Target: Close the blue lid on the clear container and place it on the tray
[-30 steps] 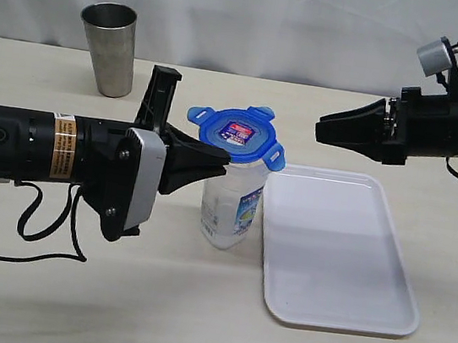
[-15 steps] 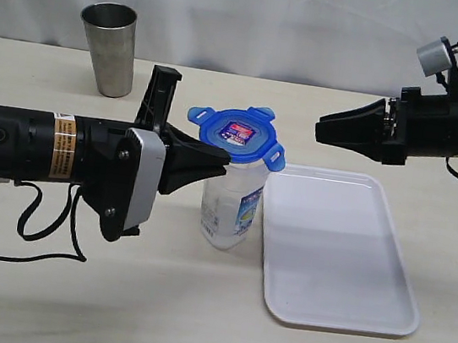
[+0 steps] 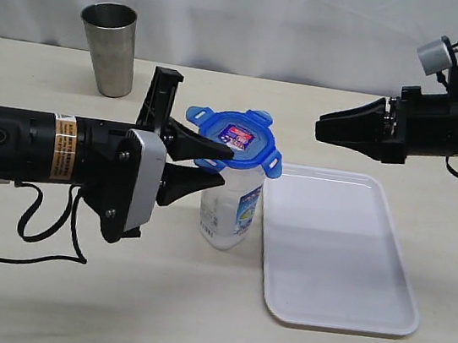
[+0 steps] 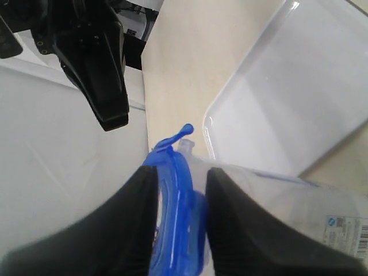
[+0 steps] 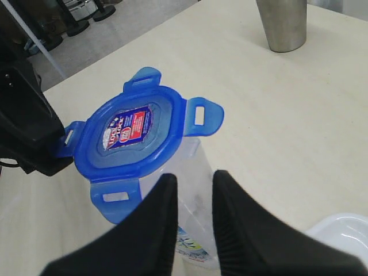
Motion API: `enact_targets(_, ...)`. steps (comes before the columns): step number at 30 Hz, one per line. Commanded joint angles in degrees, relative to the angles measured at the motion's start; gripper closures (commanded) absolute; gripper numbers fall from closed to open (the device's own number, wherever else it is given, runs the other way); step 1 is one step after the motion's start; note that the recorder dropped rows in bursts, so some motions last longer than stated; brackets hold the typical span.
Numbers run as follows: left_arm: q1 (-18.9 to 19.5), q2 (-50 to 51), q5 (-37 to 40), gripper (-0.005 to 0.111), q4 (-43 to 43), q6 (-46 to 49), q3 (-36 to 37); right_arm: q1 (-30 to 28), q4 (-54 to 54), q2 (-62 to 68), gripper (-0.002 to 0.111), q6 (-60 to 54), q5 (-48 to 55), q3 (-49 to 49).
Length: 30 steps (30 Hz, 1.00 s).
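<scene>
The blue lid [image 3: 235, 138] lies slightly tilted on top of the clear container [image 3: 228, 210], which stands upright just left of the tray [image 3: 341, 255]. My left gripper [image 3: 223, 164] reaches in from the left, open, one finger above and one below the lid's near edge. In the left wrist view the lid [image 4: 179, 218] sits between the black fingers [image 4: 129, 224], with a gap on one side. My right gripper [image 3: 318, 131] hovers above the tray's far end, away from the container, its jaws a little apart and empty. The right wrist view looks down on the lid [image 5: 135, 135] and container [image 5: 194, 201].
A grey steel tumbler [image 3: 110, 48] stands upright at the back left of the table. A black cable [image 3: 41, 230] loops on the table under the left arm. A white curtain backs the table.
My left gripper's jaws have parted and now straddle the lid's edge. The lid has shifted slightly left and tilted. The right arm has not moved.
</scene>
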Motion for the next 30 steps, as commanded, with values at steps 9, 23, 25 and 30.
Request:
enact_targets(9,-0.2,-0.4,-5.4,0.051,-0.3,-6.5,0.3,0.0,0.5,-0.2,0.086,-0.8,1.0,0.1)
enact_targets(23,0.0,-1.3,2.0,0.043,0.1,-23.3,0.3,-0.1,0.5,-0.2,0.086,-0.8,1.0,0.1)
enact_targets(25,0.0,-2.7,3.0,0.043,0.1,-25.8,0.3,-0.1,0.5,-0.2,0.086,-0.8,1.0,0.1)
enact_targets(30,1.1,-5.8,6.6,0.043,0.1,-30.3,0.3,-0.1,0.5,-0.2,0.086,-0.8,1.0,0.1)
